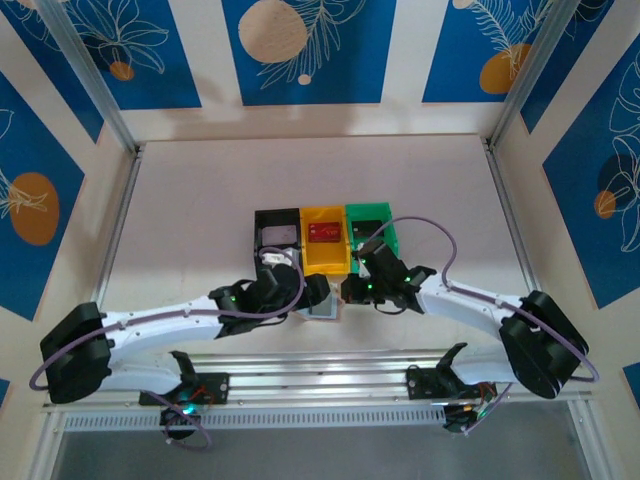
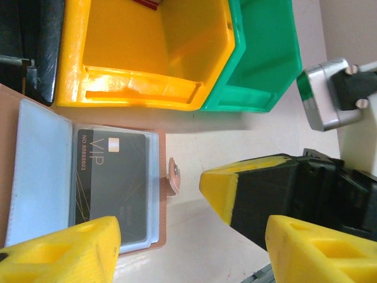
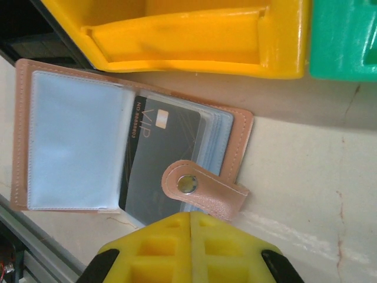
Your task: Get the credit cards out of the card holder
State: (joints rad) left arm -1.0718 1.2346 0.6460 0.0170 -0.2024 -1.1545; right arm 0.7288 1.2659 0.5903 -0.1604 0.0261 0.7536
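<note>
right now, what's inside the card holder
The open card holder shows a dark VIP card in the clear sleeve on the side with the snap tab; the opposite sleeve looks empty. More sleeves are stacked under that card, their contents covered.

- The top camera sits high above and behind my bases, looking down and forward over the whole table (image 1: 200, 200) from far off.
- My left wrist camera looks very closely past my left fingers (image 2: 59, 250) onto the open card holder (image 2: 41, 177), with the yellow bin (image 2: 135, 97) beyond.
- My right wrist camera, equally near, faces the same holder and bin front.
- All three views share that spot.
</note>
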